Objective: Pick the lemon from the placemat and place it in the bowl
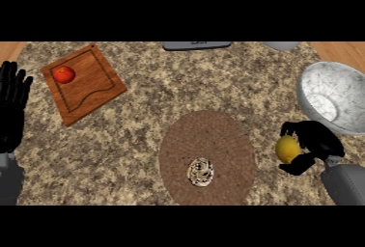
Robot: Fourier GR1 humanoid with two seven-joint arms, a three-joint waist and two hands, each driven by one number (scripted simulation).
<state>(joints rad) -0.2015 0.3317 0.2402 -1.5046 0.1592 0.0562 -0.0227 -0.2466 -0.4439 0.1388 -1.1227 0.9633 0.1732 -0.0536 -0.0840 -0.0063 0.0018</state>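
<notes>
The right hand (314, 144) curls round the lemon (287, 149), held off the placemat (214, 140) just below the bowl (335, 96), whose near rim could knock the fruit free if the hand crosses too low

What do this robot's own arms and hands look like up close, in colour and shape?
Each arm ends in a glossy black robot hand with jointed fingers and a thumb, much like a human's: the left robot hand and the right robot hand. Behind them sit smooth, rounded grey forearms. No cables, markings or sleeves show.
</notes>
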